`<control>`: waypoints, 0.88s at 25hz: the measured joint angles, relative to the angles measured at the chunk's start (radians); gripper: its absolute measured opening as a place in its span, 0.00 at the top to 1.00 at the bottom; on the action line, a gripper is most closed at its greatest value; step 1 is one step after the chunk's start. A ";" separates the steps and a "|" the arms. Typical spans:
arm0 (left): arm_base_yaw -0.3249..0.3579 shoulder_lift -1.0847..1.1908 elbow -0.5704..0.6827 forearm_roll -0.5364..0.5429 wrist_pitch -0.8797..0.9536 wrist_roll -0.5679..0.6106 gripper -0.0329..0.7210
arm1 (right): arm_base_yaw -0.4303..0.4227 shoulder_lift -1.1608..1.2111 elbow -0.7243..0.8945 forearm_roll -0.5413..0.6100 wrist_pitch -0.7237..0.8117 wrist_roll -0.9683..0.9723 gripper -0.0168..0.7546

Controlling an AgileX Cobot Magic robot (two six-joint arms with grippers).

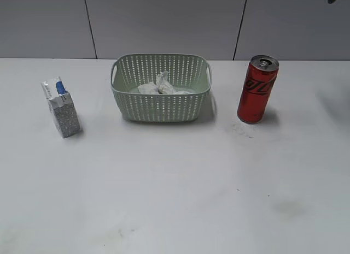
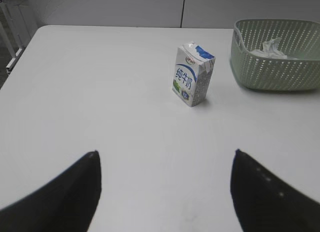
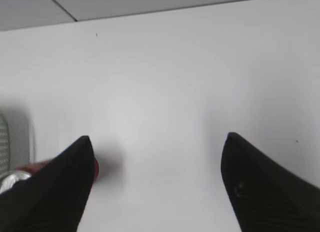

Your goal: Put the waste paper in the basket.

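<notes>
Waste paper [image 1: 160,86] lies inside the basket [image 1: 161,107] near the table's far edge; both grippers' [image 2: 165,159] [image 3: 157,142] fingers gape apart, empty.

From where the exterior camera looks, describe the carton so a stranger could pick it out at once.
On the white table, find the pale green basket holding crumpled paper. The carton stands upright apart to its left, opposite the red can. It is the only small white box, with blue print and a folded top.

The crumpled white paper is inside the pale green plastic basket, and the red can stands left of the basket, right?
Not quite. The exterior view shows the red can right of the pale green plastic basket; the crumpled white paper is inside.
</notes>
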 joint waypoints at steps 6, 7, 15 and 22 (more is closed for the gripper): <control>0.000 0.000 0.000 0.000 0.000 0.000 0.17 | -0.003 -0.246 0.363 0.005 0.000 -0.105 0.21; 0.000 0.000 0.000 0.000 0.000 0.000 0.17 | -0.003 -0.293 0.420 0.005 0.000 -0.108 0.21; 0.000 0.000 0.000 0.000 0.000 0.000 0.17 | -0.003 -0.660 0.931 -0.026 -0.139 -0.115 0.21; 0.000 0.000 0.000 0.000 0.000 0.000 0.17 | -0.003 -0.934 1.286 -0.032 -0.273 -0.115 0.21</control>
